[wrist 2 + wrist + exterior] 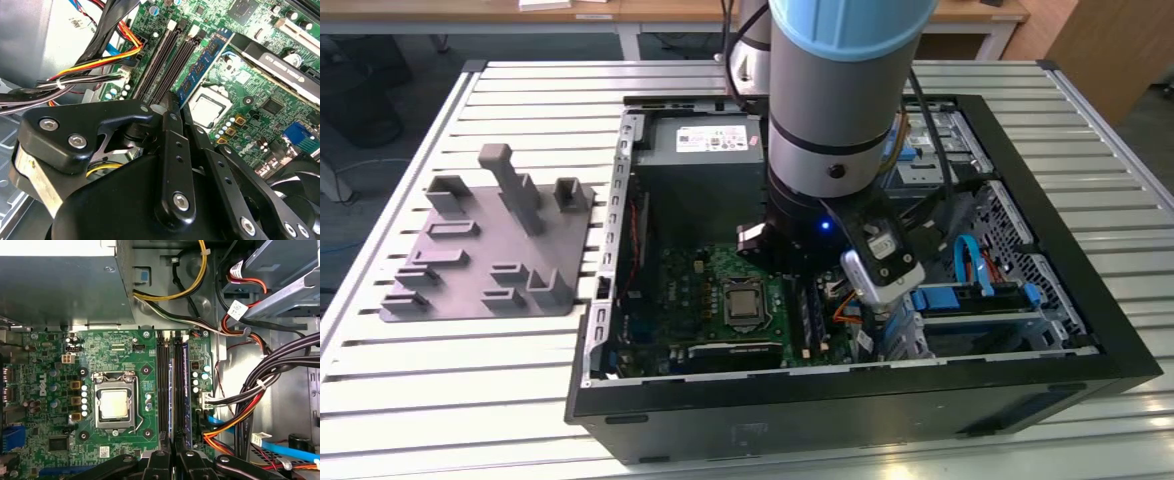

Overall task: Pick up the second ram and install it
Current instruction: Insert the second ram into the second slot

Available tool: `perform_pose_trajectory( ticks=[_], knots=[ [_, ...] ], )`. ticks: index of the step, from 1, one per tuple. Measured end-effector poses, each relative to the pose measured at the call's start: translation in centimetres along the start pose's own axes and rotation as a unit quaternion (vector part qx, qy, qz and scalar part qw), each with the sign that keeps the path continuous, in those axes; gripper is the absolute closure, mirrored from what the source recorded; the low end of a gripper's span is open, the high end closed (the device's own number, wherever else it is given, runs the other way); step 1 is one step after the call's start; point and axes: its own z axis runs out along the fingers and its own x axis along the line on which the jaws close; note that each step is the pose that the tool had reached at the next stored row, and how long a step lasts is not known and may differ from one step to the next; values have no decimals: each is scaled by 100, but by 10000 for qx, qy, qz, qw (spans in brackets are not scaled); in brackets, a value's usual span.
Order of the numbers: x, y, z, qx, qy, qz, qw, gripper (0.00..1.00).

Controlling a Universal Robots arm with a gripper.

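The gripper (173, 452) is down inside the case (854, 400), with its two fingers (159, 460) drawn close together. A thin blue-labelled strip, the ram (171, 390), runs straight out from the narrow gap between them. From this I judge that the hand is clamped on the middle of the ram, though the contact itself is hidden behind the fingers.

In the second wrist view the ram (205, 60) stretches forward from the gripper (184, 112), standing on its long edge, in line with the slots (165, 60). Whether its lower edge already sits in a slot or hangs just above, I cannot tell.

Just beyond the fingertips lie the black slots (162, 390), side by side. On one side of the hand is the socket (116, 405) with its metal lid, and on the other side a bundle of cables (250, 405) hangs near. Farthest ahead of the hand stands the grey power supply (60, 290).

The ram is probably light and stiff, but thin and fragile: the chips and the contact edge should not be pressed or scraped. The two flat faces near the upper edge look best to hold. It may slip or tilt if gripped at one end only, and it needs straight, even pressing.
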Motion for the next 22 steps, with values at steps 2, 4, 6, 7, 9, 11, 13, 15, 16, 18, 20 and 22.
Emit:
perform_pose_trajectory(
  ticks=[2, 4, 6, 7, 9, 11, 13, 15, 16, 18, 20, 22],
  knots=[
    [1, -1, 18, 0, 0, 0, 10000, 86],
    [2, -2, 36, 0, 0, 0, 10000, 86],
    [3, -3, 52, 0, 0, 0, 10000, 86],
    [3, -3, 59, 0, 0, 0, 10000, 86],
    [4, -4, 73, 0, 0, 0, 10000, 86],
    [5, -5, 86, 0, 0, 0, 10000, 86],
    [5, -5, 99, -1, 0, 0, 10000, 86],
    [6, -6, 110, 0, 0, 0, 10000, 86],
    [7, -6, 116, 0, 0, 0, 10000, 86],
    [7, -7, 129, 0, 0, 0, 10000, 86],
    [8, -7, 141, 0, 0, 0, 10000, 86],
    [9, -8, 150, 0, 0, 0, 10000, 86]
  ],
)
